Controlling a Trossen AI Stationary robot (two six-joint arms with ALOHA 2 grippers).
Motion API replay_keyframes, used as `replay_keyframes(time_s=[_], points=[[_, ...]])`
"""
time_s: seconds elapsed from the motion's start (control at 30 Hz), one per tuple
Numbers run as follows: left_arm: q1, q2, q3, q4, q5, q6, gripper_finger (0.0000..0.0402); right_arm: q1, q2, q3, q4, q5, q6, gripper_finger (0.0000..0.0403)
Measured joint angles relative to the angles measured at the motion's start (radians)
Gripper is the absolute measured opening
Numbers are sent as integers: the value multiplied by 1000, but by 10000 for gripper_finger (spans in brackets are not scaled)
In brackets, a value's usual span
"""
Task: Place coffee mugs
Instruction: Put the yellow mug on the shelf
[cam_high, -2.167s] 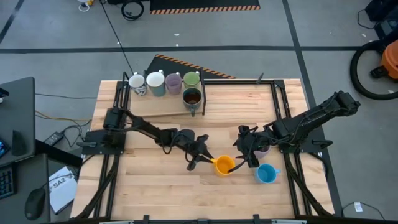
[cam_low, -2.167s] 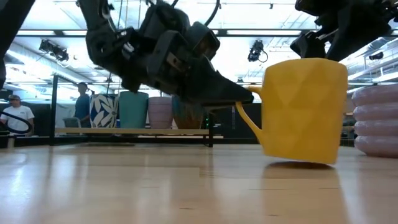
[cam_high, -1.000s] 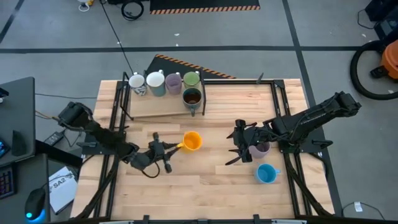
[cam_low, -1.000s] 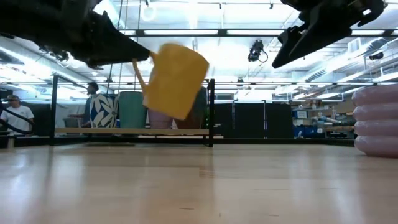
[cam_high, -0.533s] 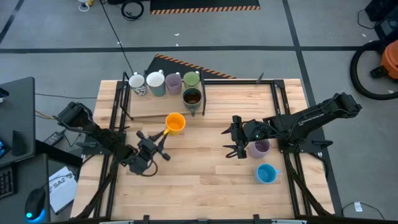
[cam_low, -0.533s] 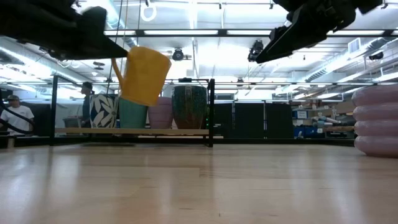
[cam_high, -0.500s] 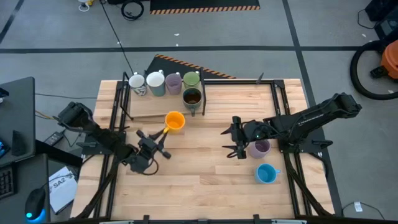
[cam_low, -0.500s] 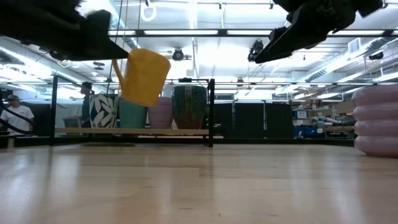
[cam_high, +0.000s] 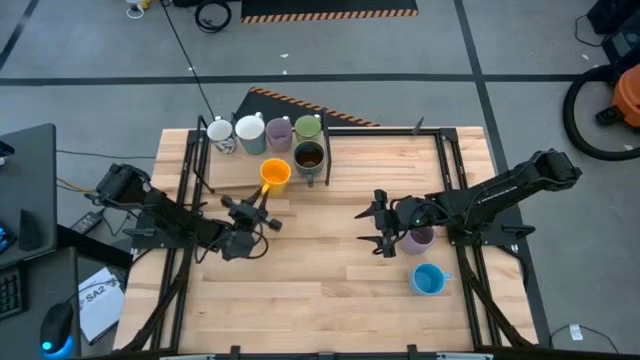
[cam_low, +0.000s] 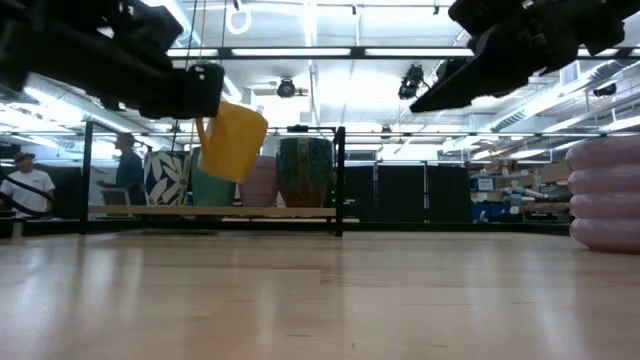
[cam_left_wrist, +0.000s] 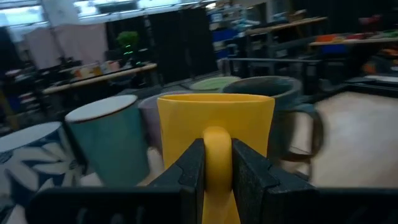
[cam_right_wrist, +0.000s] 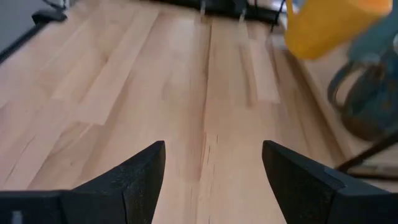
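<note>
The orange mug (cam_high: 275, 174) hangs in the air just before the row of mugs on the far board; my left gripper (cam_high: 260, 200) is shut on it. The low view shows the orange mug (cam_low: 233, 140) lifted and tilted. On the board stand a patterned white mug (cam_high: 221, 135), a teal mug (cam_high: 250, 131), a lilac mug (cam_high: 279, 132), a green mug (cam_high: 308, 126) and a dark brown mug (cam_high: 309, 158). My right gripper (cam_high: 383, 232) is open over the table's middle, beside a second lilac mug (cam_high: 417, 238) and a blue mug (cam_high: 428, 279) standing on the table. My left gripper pinches the orange mug's handle (cam_left_wrist: 216, 144) between its two fingers (cam_left_wrist: 191, 163). The fingers come level from the table's near-left side. The mug is lifted clear of table and board, its mouth up and its body tipped a little.
The low board (cam_high: 232, 172) lies along the table's far-left part, with black frame rails (cam_high: 440, 160) around the work area. Bare wood (cam_right_wrist: 155, 93) stretches ahead of the right gripper. People stand in the room behind the table (cam_low: 22, 185).
My left gripper has carried the orange mug toward the table's far edge and just as far left, from the table's middle up to the row of mugs on the board. The mug has stayed lifted and held by its handle. The right gripper has kept open.
</note>
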Motion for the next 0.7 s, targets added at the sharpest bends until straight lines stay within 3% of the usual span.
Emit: replay_keyframes(time_s=[0.23,0.4,0.7], points=[[80,0,0,-106,2,-163,61,-21,0,-11,122,0,-138,274],[116,0,0,-205,1,-309,61,-83,0,-69,293,-104,-210,274],[159,3,0,-208,21,-352,62,-175,0,-88,408,-237,-221,274]])
